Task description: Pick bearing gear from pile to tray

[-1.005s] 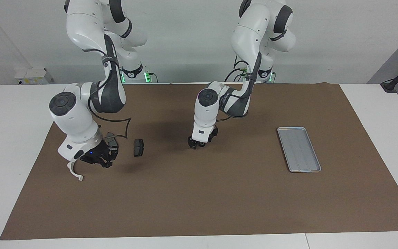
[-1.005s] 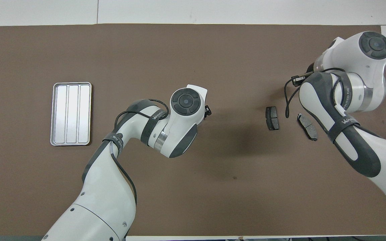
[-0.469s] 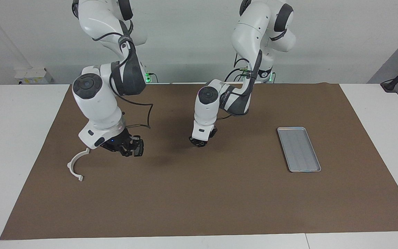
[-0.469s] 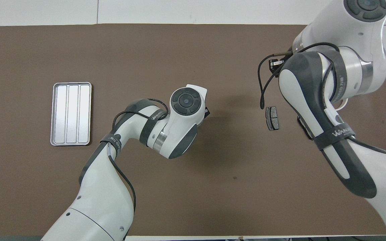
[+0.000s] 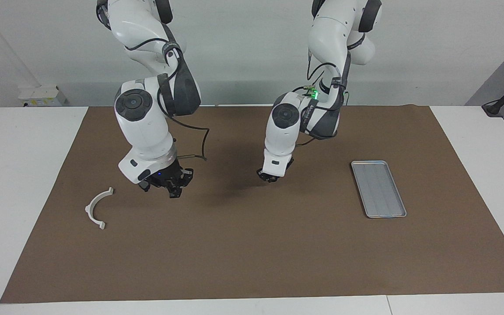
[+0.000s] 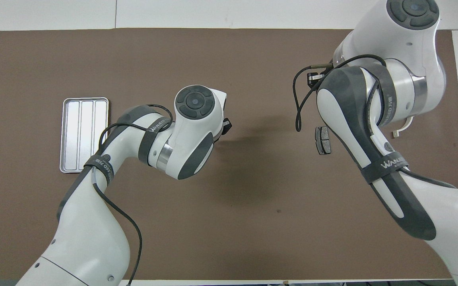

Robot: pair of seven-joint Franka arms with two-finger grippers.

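Brown mat [image 5: 252, 253] is carrying everything. Left gripper [image 5: 271, 178] is hanging low over mid-mat, probably ferrying toward the tray [image 5: 378, 189]; its grip I cannot tell. Right gripper [image 5: 172, 191], closed, is hovering by a grey plate [image 6: 323, 140], with the bracket [image 5: 88, 210] toward the right arm's end. No gear is showing.

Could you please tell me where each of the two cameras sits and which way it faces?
Facing view: high across the table, looking at the robots; both arms are cut off at the top edge, left gripper low over the mat and right gripper well above it.
Overhead view: high above the robots' end, looking steeply down; arms enter from the bottom.
Shared: tray, white bracket, half a turn apart.
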